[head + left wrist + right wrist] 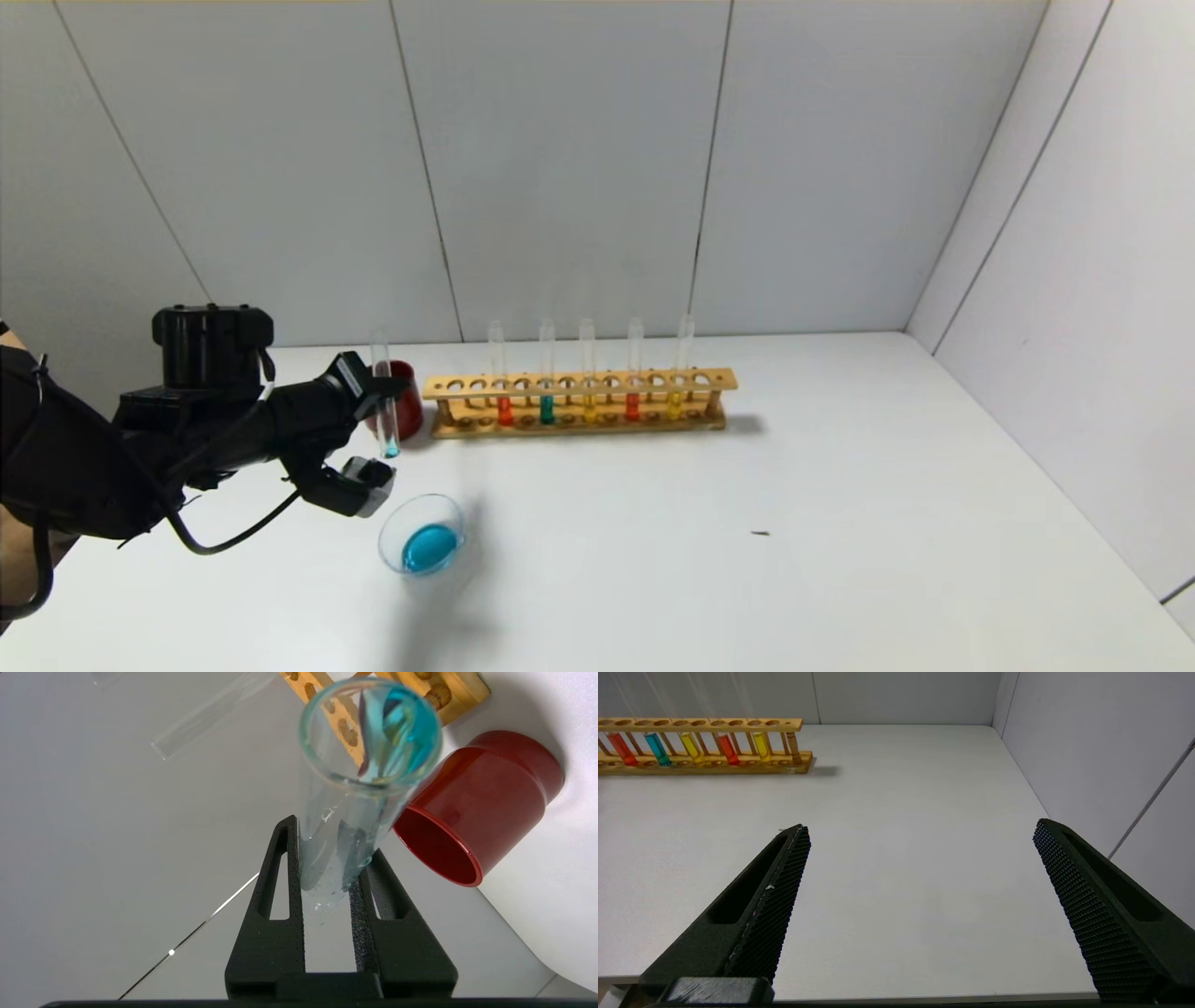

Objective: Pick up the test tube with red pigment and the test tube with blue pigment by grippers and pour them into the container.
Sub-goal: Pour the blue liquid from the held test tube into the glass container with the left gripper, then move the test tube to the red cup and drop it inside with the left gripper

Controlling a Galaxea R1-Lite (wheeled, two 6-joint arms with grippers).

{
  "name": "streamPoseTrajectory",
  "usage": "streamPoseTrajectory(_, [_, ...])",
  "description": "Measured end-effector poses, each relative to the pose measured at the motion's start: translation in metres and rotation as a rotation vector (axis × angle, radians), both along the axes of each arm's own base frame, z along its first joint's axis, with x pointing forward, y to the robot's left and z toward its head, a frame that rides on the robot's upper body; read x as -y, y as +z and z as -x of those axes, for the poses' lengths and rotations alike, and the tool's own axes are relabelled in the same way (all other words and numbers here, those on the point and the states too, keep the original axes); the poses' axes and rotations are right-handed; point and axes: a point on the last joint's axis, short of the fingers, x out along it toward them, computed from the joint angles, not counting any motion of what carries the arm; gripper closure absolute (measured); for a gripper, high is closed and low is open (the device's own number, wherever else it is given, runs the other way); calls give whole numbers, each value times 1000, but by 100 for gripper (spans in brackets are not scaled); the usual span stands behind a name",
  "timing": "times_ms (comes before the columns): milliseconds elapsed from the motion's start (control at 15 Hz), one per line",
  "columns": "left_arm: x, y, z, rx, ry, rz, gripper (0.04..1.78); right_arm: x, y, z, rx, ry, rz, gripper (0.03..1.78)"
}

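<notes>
**Head view: blue tube upright in the left tool, dish already blue**

The left tool (372, 397) was clamped on the test tube with blue pigment (383, 397), held upright with only a trace of blue at its bottom. It stood just in front of the dark red cup (407, 401), above and behind the container (422, 534), which held a blue pool on the worktop (747, 523). The wooden rack (579, 403) stood just beside the cup (five tubes in it, among them the test tube with red pigment (633, 373)). The right tool (920, 868) hung wide apart over bare worktop, well away from the rack.
</notes>
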Motion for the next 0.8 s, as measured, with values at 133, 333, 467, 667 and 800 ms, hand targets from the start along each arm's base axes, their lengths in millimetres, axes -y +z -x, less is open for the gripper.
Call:
streamPoseTrajectory(133, [0, 1, 0, 5, 2, 6, 149, 0, 0, 0, 0, 0, 0, 6])
streamPoseTrajectory(333, [0, 3, 1, -28, 36, 81, 149, 0, 0, 0, 0, 0, 0, 6])
streamPoseTrajectory(467, [-1, 5, 4, -89, 99, 216, 149, 0, 0, 0, 0, 0, 0, 6])
streamPoseTrajectory(667, [-1, 17, 4, -139, 242, 522, 149, 0, 0, 0, 0, 0, 0, 6])
streamPoseTrajectory(800, [0, 28, 2, -148, 344, 756, 149, 0, 0, 0, 0, 0, 0, 6])
